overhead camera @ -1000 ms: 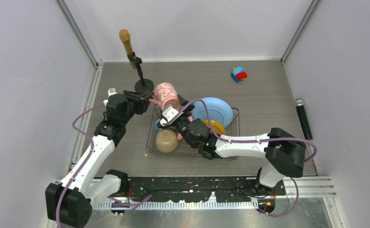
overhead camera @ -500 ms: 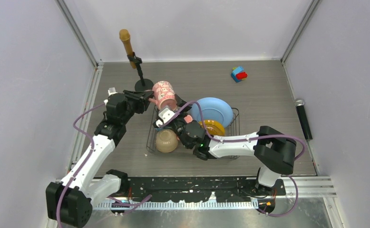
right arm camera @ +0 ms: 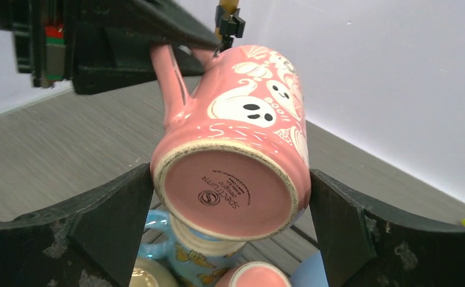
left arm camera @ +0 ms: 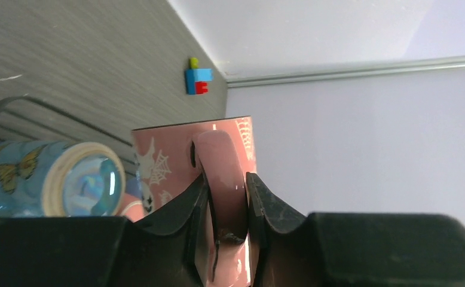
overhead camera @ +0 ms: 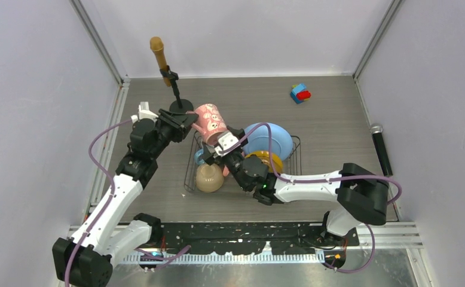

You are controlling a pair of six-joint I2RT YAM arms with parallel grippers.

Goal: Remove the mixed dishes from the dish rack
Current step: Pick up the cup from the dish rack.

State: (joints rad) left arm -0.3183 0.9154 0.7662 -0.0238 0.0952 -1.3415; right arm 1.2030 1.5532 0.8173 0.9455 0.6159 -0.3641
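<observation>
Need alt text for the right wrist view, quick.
The base of a pink ghost mug fills the centre, between the wide-open fingers of the right gripper. The left gripper pinches its handle at upper left; a blue butterfly mug lies below.

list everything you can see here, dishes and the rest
pink ghost mug: 1, pink and white, lifted over the rack's far-left corner
blue mug: 1, blue with butterflies, upside down in the rack
second pink mug: 1, pink, in the rack
bowl: 1, beige, rack's near-left corner
large plate: 1, light blue, upright in the rack
small plate: 1, yellow, in the rack
dish rack: 1, dark wire, mid-table
toy block: 1, blue and red, far right
microphone on stand: 1, brown on black, far left
black microphone: 1, black, right edge
left gripper: 1, black, shut on the pink mug's handle
right gripper: 1, black, open, flanking the mug's base
</observation>
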